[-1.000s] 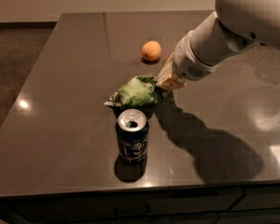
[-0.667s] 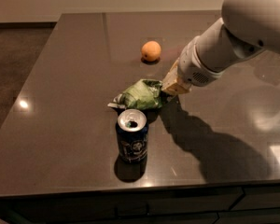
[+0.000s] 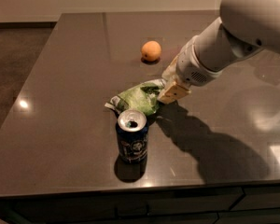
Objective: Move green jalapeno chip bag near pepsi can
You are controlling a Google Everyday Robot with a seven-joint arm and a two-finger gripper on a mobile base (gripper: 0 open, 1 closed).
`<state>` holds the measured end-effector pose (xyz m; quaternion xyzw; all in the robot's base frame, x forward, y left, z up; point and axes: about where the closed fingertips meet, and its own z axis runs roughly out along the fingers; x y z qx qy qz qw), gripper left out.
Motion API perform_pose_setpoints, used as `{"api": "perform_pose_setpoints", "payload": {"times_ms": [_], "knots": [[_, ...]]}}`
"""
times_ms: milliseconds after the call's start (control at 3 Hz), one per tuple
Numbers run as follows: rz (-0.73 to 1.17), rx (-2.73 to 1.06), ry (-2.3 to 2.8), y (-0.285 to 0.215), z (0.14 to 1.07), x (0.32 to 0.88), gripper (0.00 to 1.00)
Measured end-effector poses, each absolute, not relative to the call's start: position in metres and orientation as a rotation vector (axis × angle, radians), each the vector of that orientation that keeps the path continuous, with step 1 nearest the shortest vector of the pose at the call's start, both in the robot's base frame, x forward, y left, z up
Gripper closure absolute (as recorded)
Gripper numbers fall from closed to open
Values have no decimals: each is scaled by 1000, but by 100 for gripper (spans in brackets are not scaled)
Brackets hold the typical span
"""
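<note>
The green jalapeno chip bag lies crumpled on the dark table, just behind the pepsi can and almost touching it. The can stands upright near the front edge, with its silver top open and its logo facing me. My gripper is at the bag's right edge, low over the table and in contact with or very close to the bag. The white arm reaches in from the upper right.
An orange fruit sits farther back on the table, behind the bag. The table's front edge runs just below the can. The arm's shadow falls on the table to the right of the can.
The arm has shifted a little toward the front and the gripper has stayed at about the same height at the bag's right edge. The bag and can stay about where they were.
</note>
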<state>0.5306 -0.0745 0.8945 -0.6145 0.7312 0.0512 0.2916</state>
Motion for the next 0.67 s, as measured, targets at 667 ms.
{"api": "perform_pose_setpoints", "payload": {"times_ms": [667], "knots": [[136, -1641, 1948, -73, 895, 530, 0]]}}
